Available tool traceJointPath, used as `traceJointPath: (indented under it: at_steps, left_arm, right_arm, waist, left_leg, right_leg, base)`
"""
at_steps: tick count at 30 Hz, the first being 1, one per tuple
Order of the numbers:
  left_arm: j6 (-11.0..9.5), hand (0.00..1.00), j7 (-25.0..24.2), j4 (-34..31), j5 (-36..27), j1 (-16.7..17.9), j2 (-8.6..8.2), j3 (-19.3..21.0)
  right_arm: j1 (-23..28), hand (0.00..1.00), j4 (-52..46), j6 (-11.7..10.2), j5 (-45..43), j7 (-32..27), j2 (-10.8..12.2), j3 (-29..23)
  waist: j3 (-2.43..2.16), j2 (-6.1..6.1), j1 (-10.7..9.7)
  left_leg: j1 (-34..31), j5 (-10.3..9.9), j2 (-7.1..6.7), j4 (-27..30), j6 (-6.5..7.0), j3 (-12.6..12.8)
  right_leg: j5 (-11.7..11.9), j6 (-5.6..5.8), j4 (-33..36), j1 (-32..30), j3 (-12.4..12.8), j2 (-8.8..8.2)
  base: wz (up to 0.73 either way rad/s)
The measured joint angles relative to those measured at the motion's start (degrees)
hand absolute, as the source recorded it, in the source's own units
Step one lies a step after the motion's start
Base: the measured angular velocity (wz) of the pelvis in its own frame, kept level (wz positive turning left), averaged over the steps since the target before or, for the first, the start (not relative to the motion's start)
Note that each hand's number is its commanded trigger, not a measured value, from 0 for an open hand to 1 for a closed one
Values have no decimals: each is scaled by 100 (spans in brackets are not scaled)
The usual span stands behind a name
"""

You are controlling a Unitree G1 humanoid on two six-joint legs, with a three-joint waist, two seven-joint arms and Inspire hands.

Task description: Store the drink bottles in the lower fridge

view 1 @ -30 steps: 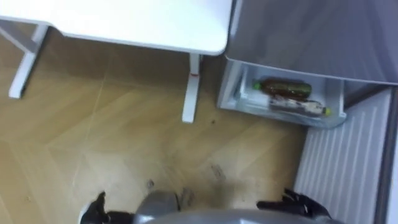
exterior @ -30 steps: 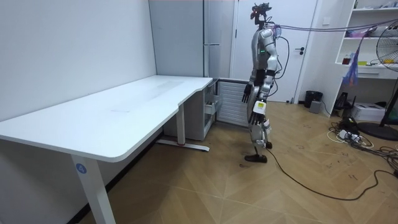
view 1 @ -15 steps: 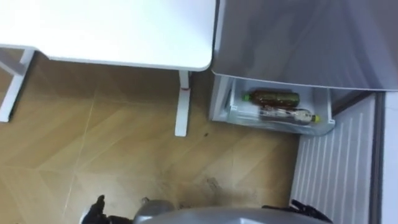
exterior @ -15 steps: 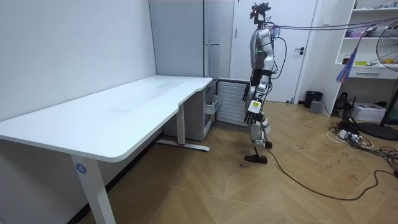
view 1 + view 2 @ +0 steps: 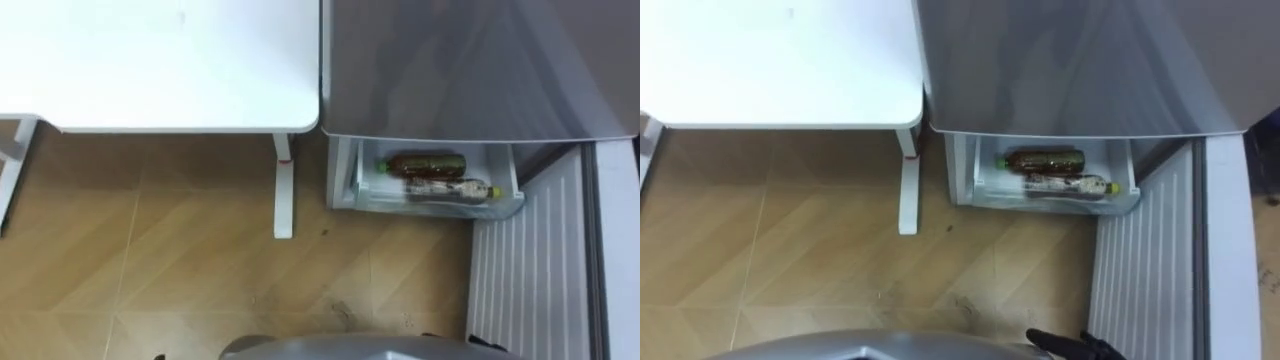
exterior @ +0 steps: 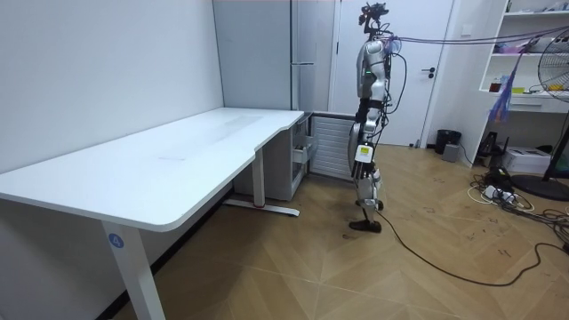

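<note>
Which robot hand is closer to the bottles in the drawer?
Right. The right hand is at the bottom edge, below the bottles in the fridge drawer; the left hand is far over at the bottom left.

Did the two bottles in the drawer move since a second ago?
No. The bottles lie in the same spot in the drawer, under the fridge; the whole picture shifted, so the camera moved.

Bare floor (image 5: 200,250) before the open drawer (image 5: 342,178), desk leg (image 5: 284,185) left, ribbed door (image 5: 525,260) right
</note>
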Motion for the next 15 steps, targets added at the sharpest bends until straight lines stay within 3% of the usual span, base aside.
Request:
traceJointPath:
  at_steps: [10, 15]
  left_arm:
    - [119, 0, -13, 29, 344, 7, -47, 0]
    - [157, 0, -52, 56, 378, 6, -91, -3]
  right_arm:
    - [-7, 0, -1, 2, -2, -51, -5, -101]
    - [-31, 0, 11, 52, -3, -51, -4, -106]
  waist:
    - [0, 100, -98]
    - [13, 62, -122]
  left_leg:
    - [-16, 0, -15, 26, 3, 18]
    - [-57, -10, -16, 96, 24, 17]
  right_leg:
    - [-15, 42, -1, 0, -3, -15]
    - [-75, 122, -9, -4, -26, -23]
  base:
    - [0]
    - [0]
